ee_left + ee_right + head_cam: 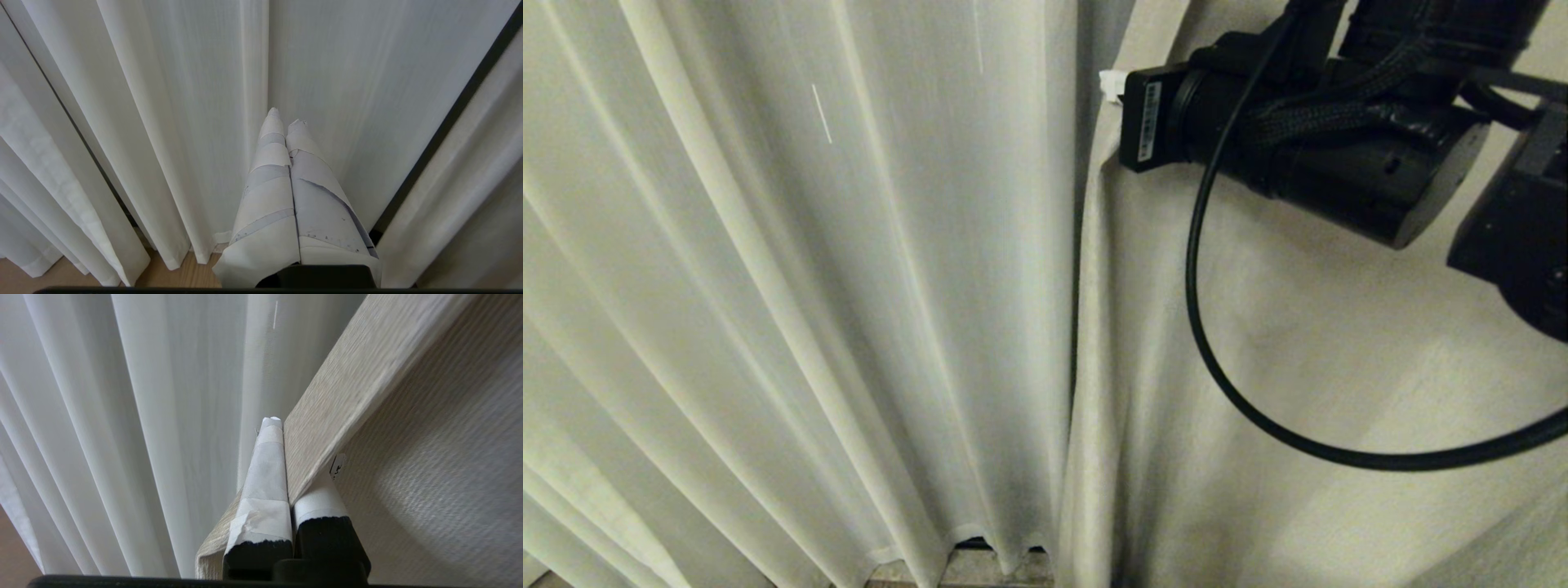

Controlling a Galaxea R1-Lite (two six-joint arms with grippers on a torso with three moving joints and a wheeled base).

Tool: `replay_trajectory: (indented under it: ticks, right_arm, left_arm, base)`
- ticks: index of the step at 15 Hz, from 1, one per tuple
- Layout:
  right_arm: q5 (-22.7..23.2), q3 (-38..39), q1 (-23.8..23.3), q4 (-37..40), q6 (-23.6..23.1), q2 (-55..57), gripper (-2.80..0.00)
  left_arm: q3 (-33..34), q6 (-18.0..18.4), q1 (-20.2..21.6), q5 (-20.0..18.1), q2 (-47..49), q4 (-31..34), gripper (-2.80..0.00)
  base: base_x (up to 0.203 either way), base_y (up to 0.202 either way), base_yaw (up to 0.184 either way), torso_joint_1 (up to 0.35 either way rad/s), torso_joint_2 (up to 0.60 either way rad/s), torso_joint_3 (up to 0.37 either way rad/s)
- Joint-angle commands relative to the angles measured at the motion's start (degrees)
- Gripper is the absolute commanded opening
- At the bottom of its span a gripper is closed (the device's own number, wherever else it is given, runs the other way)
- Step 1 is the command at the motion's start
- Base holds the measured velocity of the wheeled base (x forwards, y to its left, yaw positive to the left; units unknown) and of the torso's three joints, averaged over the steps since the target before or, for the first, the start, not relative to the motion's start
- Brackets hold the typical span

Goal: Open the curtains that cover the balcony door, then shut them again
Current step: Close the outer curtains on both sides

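Nearly everything in sight is fabric. The curtains (1323, 343) fill the head view from edge to edge: the heavy cream-beige woven panel hangs on the robot's right, and the thinner white sheer layer (792, 310) falls in long pleats on the left, its hem just above a strip of wood floor (988, 567). No glass or frame of the balcony door can be made out with certainty; only a dark vertical strip shows between folds in the left wrist view, so the door seems still covered.

The right gripper (282, 457) is up at the leading edge of the woven panel, its taped fingers (267, 469) pressed together with that edge pinched between them. The forearm reaches in from the upper right of the head view, lying roughly level, with a black cable (1217, 359) looping below it.

The left gripper (286, 122) sits low, pointing at the sheer pleats, fingers closed on nothing.

The main risk, as I judge it, is the thin pinch: only the leading edge is caught, so a fast sideways pull could slide the cloth out. The hanging cable could also snag a fold, and dragging the heavy panel alone may leave the sheer behind.
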Motion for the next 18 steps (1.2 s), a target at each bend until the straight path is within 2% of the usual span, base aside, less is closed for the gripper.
replay_trajectory:
  ticks: [1, 12, 18]
  right_arm:
    - [-0.1, 0.0, 0.4, -1.1, -0.1, 1.0, -2.8]
    - [-0.1, 0.0, 3.5, -6.6, 0.0, 3.2, -2.8]
    - [-0.1, -2.3, 5.2, -6.8, -0.2, 5.5, -2.8]
  left_arm:
    - [0.0, 0.0, 0.0, 0.0, 0.0, 0.0, -2.8]
    - [0.0, 0.0, 0.0, 0.1, 0.0, 0.0, -2.8]
    - [0.0, 0.0, 0.0, 0.1, 0.0, 0.0, -2.8]
  base:
    - [0.0, 0.0, 0.0, 0.0, 0.0, 0.0]
    - [0.0, 0.0, 0.0, 0.0, 0.0, 0.0]
    - [0.0, 0.0, 0.0, 0.0, 0.0, 0.0]
